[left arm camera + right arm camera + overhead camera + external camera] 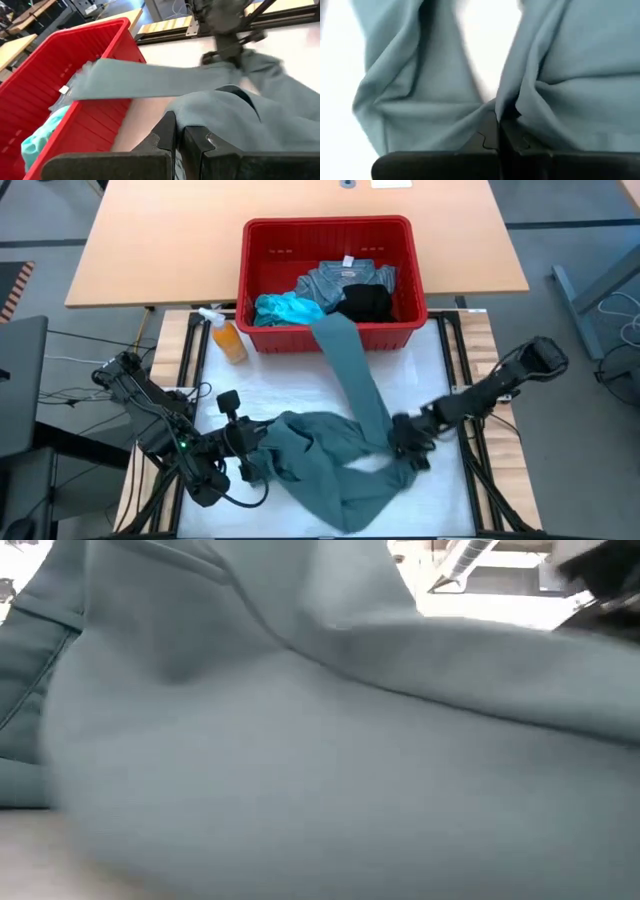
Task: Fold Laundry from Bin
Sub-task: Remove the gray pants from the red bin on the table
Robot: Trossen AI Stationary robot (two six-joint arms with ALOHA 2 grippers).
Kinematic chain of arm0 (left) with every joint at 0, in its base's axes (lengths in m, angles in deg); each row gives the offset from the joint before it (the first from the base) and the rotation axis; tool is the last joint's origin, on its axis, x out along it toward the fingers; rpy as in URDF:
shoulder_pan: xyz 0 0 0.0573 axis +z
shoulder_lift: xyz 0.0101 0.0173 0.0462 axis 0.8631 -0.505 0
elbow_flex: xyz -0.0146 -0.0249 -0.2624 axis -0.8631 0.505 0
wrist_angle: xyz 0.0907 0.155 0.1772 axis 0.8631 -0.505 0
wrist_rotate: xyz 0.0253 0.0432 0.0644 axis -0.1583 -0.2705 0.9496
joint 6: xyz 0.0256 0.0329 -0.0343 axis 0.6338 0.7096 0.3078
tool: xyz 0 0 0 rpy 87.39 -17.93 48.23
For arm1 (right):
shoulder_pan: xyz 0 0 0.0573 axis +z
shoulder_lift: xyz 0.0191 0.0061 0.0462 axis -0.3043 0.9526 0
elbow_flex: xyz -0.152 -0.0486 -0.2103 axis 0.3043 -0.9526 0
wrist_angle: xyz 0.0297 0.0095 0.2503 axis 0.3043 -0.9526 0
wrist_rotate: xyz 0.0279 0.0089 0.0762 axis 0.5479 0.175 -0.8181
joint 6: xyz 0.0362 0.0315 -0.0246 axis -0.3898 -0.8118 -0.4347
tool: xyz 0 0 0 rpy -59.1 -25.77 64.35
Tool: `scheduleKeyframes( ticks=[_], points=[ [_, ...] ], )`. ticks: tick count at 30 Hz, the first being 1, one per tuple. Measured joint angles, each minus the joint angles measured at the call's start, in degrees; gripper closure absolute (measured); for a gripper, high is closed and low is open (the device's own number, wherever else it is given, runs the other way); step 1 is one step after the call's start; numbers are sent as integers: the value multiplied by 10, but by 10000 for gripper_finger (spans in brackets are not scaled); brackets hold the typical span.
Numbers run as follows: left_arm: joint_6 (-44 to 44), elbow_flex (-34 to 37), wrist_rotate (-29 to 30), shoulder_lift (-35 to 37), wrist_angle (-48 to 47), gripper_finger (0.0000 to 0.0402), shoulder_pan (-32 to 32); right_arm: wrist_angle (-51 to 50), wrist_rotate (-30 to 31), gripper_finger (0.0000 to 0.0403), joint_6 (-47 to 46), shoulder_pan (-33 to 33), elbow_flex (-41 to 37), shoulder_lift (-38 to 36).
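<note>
The grey-green garment [330, 465] lies bunched on the white table top, one sleeve [345, 365] still draped over the near rim of the red bin [405, 330]. In the bin lie the turquoise [285, 308], mottled blue-grey [345, 278] and black [365, 302] garments. My left gripper [250, 448] is shut on the garment's left side. My right gripper [405, 442] is shut on its right side. The low view is filled by the grey-green cloth [320, 740]. My left gripper pinches an edge of the grey-green garment [187, 117] between its two fingers, coming level from the table's left. The cloth by the fingers hangs from the grip. My right gripper pinches a gathered fold of the garment [512, 107] between its fingers, coming from the table's right, slanting down. The cloth puckers toward the fingers; several layers are bunched there.
An orange spray bottle [228, 340] lies on the table left of the bin's near corner. A wooden table [160, 250] stands behind the bin. Bare white table top [270, 385] shows between the bin and the garment.
</note>
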Motion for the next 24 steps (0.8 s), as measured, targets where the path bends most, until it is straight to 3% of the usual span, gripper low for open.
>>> scheduleKeyframes(
  ticks=[3,6,13,15,19,24],
  points=[
    [20,0,-4,0,12,401,5,93,30,382,-14,59,1,-1],
    [32,0,-7,0,11,401,11,125,107,380,39,82,15,-2],
    [34,0,-43,0,10,401,17,104,284,367,148,33,70,-2],
    [32,0,-52,0,10,401,17,57,276,355,150,2,95,-2],
    [26,0,-60,0,10,401,12,-89,177,317,141,-48,149,-2],
    [28,2,-48,0,10,401,7,-227,117,256,150,-87,196,-2]
  ],
)
